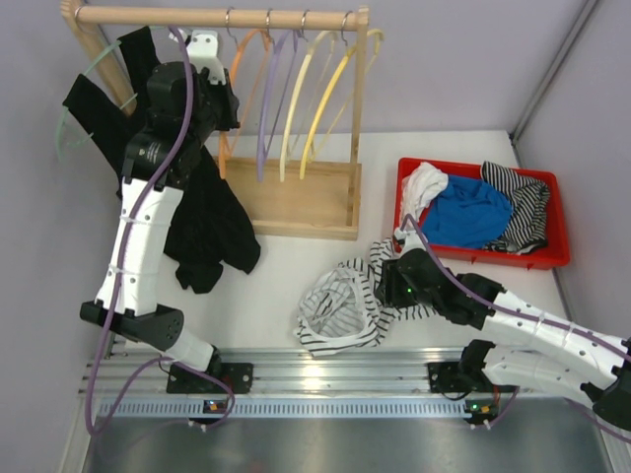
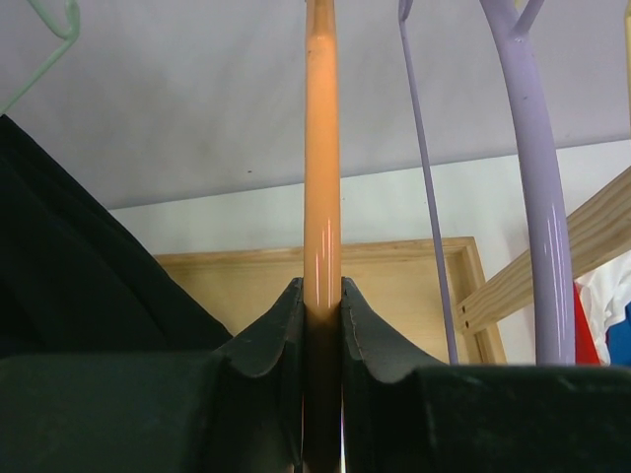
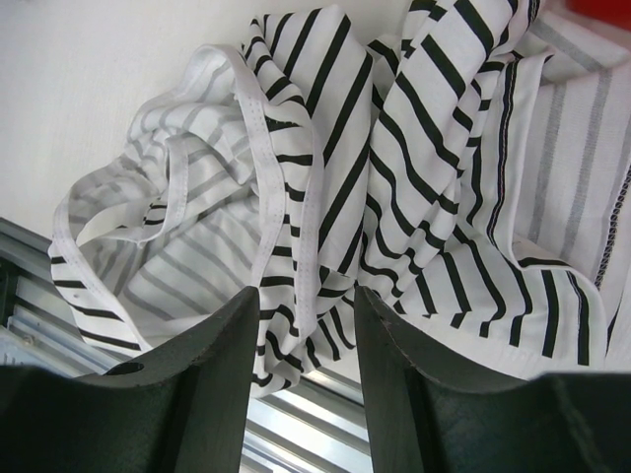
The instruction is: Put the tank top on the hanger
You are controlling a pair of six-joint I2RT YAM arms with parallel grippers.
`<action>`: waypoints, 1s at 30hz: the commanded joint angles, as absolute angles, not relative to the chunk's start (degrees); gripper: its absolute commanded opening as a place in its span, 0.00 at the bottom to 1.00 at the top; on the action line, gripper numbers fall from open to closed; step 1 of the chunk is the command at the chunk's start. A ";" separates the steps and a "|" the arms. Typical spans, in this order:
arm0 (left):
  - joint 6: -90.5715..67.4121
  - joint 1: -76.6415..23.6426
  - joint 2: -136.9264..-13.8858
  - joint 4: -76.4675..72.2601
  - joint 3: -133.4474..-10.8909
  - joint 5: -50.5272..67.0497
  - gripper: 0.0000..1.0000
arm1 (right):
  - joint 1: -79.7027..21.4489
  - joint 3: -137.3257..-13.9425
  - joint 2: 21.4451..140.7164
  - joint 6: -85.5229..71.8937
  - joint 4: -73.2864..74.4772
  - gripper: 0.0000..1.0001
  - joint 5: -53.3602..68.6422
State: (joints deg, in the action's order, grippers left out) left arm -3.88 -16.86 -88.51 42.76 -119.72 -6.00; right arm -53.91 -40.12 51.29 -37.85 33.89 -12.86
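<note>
Above: the left end effector [image 1: 227, 106] meets the hanger [image 1: 240, 74] on the rack [image 1: 296, 202]; the tank top [image 1: 340, 310] lies crumpled on the bench [image 1: 286, 261]. Left wrist: jaws clamp the hanger, steadying it. Right wrist: the right end effector [image 3: 306, 296] gapes over the stripes, apparently to pinch.

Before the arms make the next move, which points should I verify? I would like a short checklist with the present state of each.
1. Left pincer shut on the hanger: ok.
2. Hanger hooked on the rack rod: ok.
3. Right pincer open over the tank top: ok.
4. Right pincer touching the fabric: cannot tell.
5. Tank top lying flat: not ok, crumpled.
</note>
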 commanded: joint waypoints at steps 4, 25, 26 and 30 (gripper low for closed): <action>-2.72 -17.40 -88.16 40.88 -122.17 -9.49 0.00 | -53.00 -40.34 50.80 -36.83 32.34 0.43 -12.39; -3.34 -17.49 -82.27 30.32 -117.07 -11.25 0.00 | -53.00 -40.43 51.15 -36.39 32.08 0.43 -12.39; -3.34 -17.49 -82.27 30.24 -117.16 -11.34 0.00 | -53.09 -40.34 51.24 -36.39 32.08 0.43 -12.48; -3.52 -17.49 -81.13 30.32 -116.20 -11.78 0.00 | -53.09 -40.25 51.24 -36.30 31.82 0.43 -12.22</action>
State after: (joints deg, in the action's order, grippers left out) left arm -3.51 -17.32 -84.25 36.60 -116.64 -10.61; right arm -53.87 -40.12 51.29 -37.41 33.87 -12.51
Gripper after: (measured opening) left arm 0.199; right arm 0.430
